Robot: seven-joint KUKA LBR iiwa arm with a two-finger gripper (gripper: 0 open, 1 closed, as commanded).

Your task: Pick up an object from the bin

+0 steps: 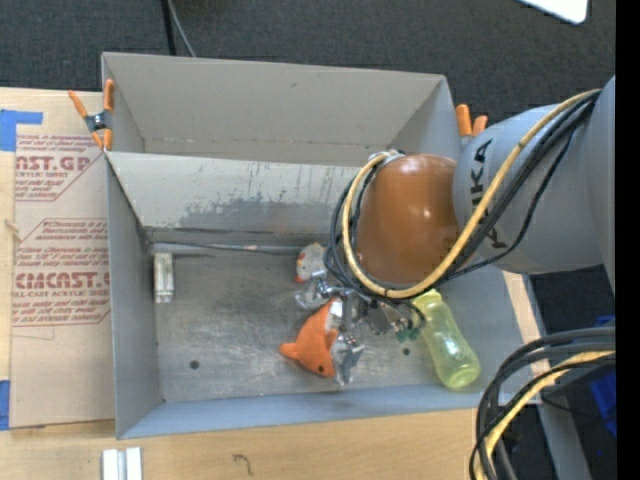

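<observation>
My gripper is low in the bin's front middle, under the arm's wrist. Its metal fingers stand apart, one toward the back and one toward the front, so it is open. An orange fish-shaped toy lies on the floor with its right end in the gap between them, and its left end points to the front left. A small red-and-white thing lies just behind the gripper, partly hidden. A yellow-green plastic bottle lies to the gripper's right, along the bin's right wall.
A small clear block lies by the left wall, well away from the gripper. The arm and its cables cover the bin's right half. Bare floor stretches between the block and the toy.
</observation>
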